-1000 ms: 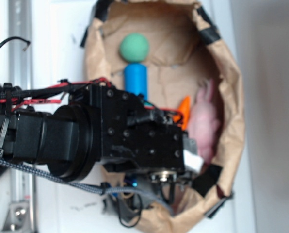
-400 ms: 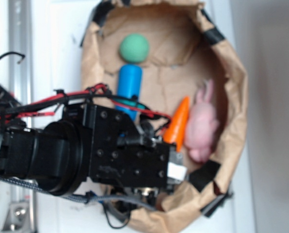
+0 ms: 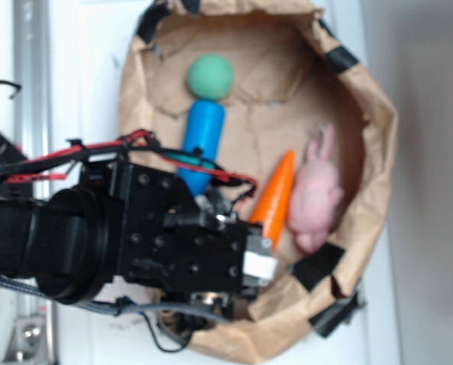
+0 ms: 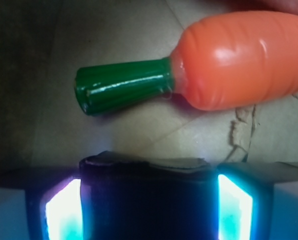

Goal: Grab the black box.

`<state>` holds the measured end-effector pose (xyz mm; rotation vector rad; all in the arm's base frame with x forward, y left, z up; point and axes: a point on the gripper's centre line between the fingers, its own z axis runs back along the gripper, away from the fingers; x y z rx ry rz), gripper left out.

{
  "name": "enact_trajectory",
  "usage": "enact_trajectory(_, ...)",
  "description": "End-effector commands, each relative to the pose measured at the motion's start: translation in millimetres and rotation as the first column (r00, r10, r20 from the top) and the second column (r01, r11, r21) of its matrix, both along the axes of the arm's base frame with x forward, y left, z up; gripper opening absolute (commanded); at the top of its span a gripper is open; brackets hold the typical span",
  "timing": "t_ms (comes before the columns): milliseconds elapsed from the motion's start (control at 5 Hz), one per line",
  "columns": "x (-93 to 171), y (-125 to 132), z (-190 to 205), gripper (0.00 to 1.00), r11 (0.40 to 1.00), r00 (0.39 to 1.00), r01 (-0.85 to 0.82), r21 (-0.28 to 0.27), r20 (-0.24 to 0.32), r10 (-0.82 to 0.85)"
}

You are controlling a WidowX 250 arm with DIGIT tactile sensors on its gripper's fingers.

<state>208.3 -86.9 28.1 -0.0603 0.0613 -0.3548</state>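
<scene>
In the wrist view the black box (image 4: pixel 148 200) fills the whole gap between my gripper's (image 4: pixel 149 182) two lit fingers (image 4: pixel 63 210), with both pads pressed flat against its sides. Its top edge looks slightly crumpled. Just beyond it lies the orange carrot (image 4: pixel 239 60) with its green stem (image 4: pixel 124 91) pointing left, on brown paper. From the exterior view my black arm (image 3: pixel 158 236) covers the lower left of the paper bag (image 3: pixel 375 152), and both the box and the fingers are hidden under it. The carrot (image 3: pixel 276 199) shows just right of the arm.
Inside the bag lie a green ball (image 3: pixel 210 76), a blue cylinder (image 3: pixel 202 144) and a pink plush bunny (image 3: pixel 316 194) next to the carrot. Black tape patches (image 3: pixel 318 266) sit on the bag's crumpled rim. A metal rail (image 3: pixel 29 68) runs along the left.
My arm has shifted left and slightly down in the exterior view, uncovering more of the carrot. The bag's rim has shifted a little.
</scene>
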Motion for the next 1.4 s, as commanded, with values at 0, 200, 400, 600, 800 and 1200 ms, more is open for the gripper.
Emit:
enact_trajectory(0, 8.2, 50.4, 76.4, 0.0, 0.98, 0.955, -0.196, -0.025, 0.221, 0.197)
enact_trajectory(200, 12.1, 80.0, 115.5, 0.0, 0.948, 0.911, -0.317, -0.031, 0.268, 0.313)
enact_trajectory(400, 17.7, 84.8, 119.3, 0.0, 0.945, 0.902, -0.325, -0.02, 0.294, 0.317)
enact_trajectory(600, 25.1, 82.7, 120.5, 0.0, 0.946, 0.904, -0.324, -0.008, 0.292, 0.312)
enact_trajectory(800, 30.9, 78.3, 122.0, 0.0, 0.96, 0.918, -0.276, -0.051, 0.282, 0.279)
enact_trajectory(1200, 45.2, 70.1, 133.5, 0.0, 0.962, 0.933, -0.248, -0.114, 0.239, 0.269)
